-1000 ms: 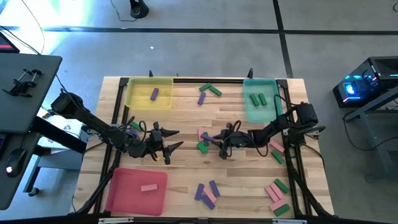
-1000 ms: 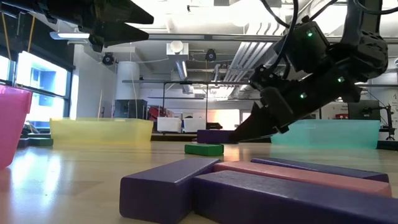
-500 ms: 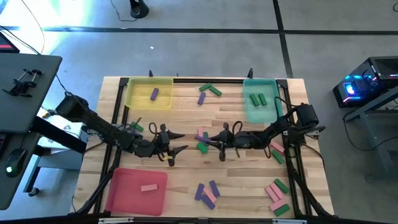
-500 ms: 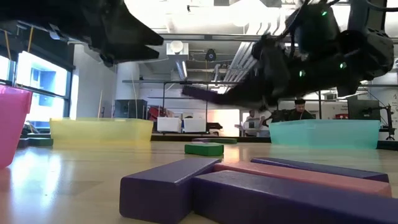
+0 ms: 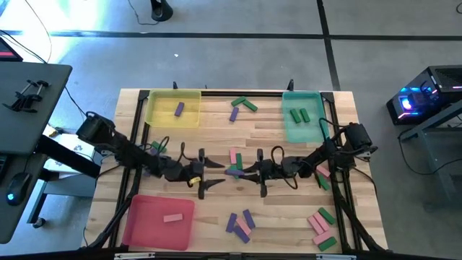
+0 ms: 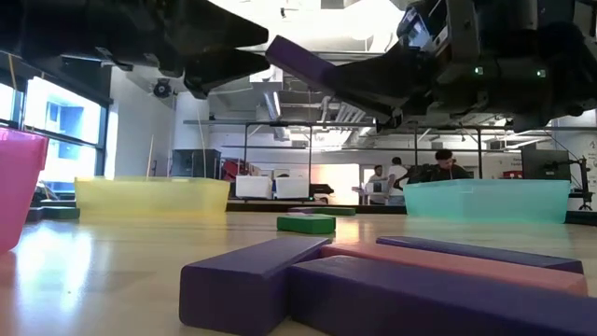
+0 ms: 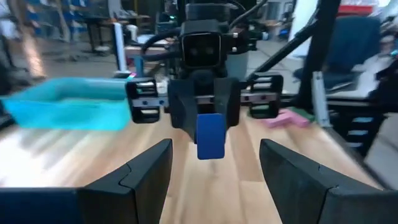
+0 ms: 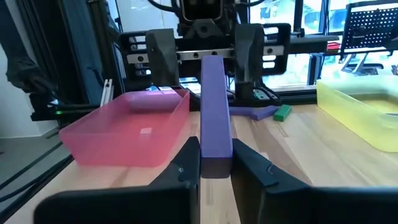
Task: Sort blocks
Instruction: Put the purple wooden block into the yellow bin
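facing each other mid-worktop (image 5: 216,137), right gripper (image 5: 242,172) jaws pinching a purple block (image 8: 215,112), left gripper (image 5: 211,174) jaws spread; pink tray (image 5: 148,230) holds one pink block (image 5: 172,217).

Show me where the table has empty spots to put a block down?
Bare wood lies between the pink tray and the blocks at the bottom middle, and between those blocks and the pile of blocks at the bottom right. The middle is crowded, where the right hand holds a purple block facing the left hand.
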Tool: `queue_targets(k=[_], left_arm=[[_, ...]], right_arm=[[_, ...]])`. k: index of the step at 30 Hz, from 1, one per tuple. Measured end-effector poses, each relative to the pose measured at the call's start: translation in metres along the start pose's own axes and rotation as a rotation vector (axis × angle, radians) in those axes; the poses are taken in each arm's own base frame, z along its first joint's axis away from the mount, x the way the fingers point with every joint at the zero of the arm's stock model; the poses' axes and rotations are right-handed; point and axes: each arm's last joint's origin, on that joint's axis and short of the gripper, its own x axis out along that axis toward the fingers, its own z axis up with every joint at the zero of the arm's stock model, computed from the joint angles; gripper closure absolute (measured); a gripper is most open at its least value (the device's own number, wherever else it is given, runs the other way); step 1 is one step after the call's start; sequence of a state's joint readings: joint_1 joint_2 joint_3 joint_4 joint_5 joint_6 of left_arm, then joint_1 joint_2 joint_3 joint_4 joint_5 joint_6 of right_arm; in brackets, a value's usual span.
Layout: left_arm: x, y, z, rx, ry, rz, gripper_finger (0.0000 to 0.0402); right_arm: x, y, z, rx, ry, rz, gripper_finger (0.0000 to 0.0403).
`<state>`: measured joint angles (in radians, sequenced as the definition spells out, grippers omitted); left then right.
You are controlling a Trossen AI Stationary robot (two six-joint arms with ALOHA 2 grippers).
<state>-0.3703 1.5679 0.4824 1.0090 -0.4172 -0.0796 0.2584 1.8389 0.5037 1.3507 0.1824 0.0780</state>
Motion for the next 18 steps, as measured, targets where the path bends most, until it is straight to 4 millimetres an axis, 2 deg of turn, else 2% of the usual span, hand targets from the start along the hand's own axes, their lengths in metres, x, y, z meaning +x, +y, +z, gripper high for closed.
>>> queue_targets(k=[9,18], left_arm=[[0.010,0.002,0.009,-0.056,-0.008,-0.046,0.0187],[0.011,0.002,0.009,-0.052,0.007,-0.047,0.0261]], right_arm=[[0.012,0.003,0.006,-0.027,0.002,0.006,0.0366],[0.019,0.004,0.008,-0.039,0.028,0.008,0.0366]])
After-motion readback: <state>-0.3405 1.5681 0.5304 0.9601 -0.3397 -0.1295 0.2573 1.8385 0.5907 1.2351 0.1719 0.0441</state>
